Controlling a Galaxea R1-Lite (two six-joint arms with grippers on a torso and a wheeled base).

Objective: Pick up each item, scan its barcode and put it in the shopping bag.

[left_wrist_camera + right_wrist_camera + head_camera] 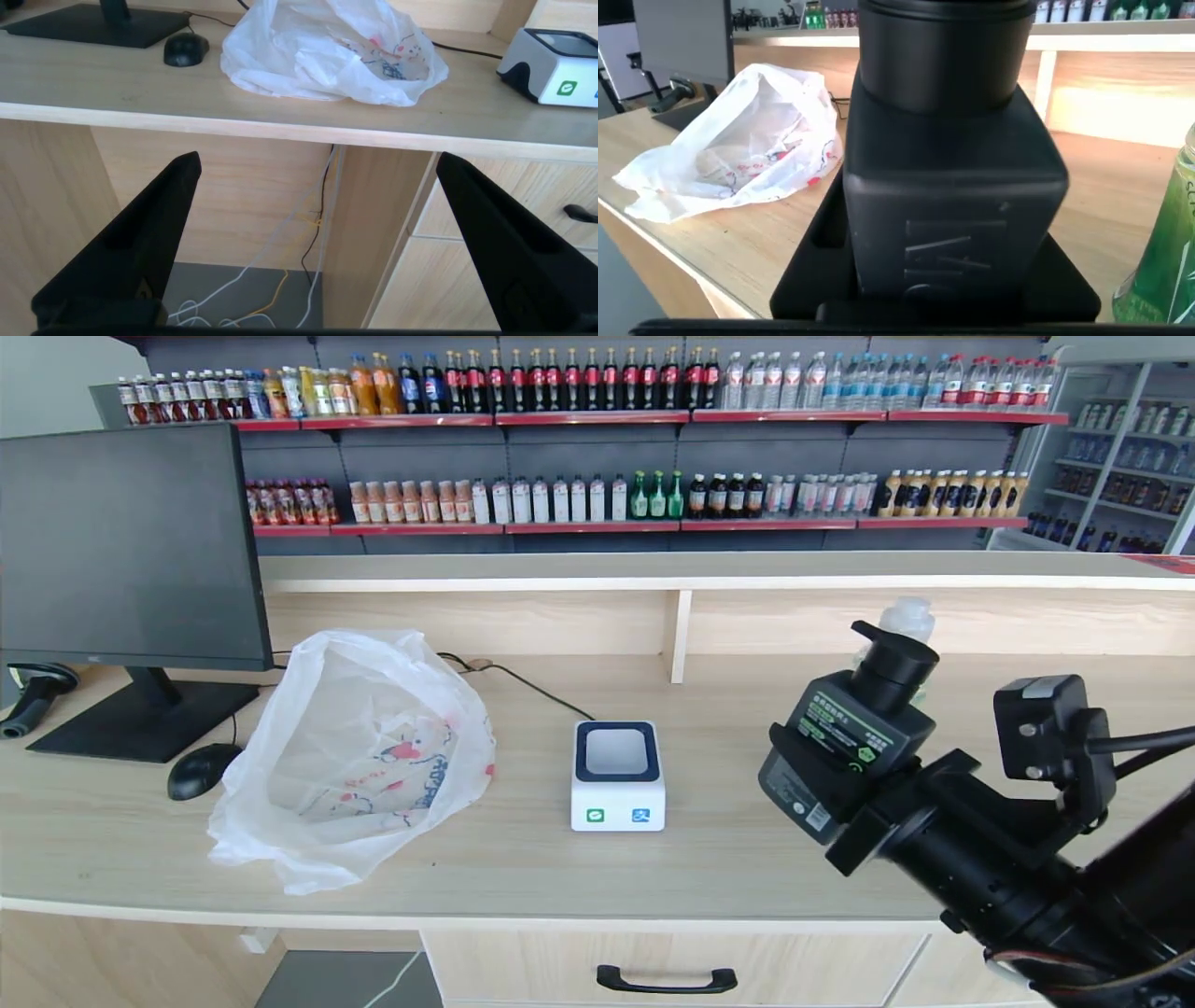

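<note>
Right claw (854,765) holds black bottle (840,719) tilted above counter (728,859).

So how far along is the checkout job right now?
Done: the black bottle is picked up, shut in the right gripper. In hand: it hangs right of the scanner, not over its window, so the scan looks undone. Left: scan it, put it in the shopping bag, then the green bottle standing on the counter. Whether the bag already holds anything I cannot tell.

Bright even indoor light, soft shadows, head view bowed at edges.
</note>
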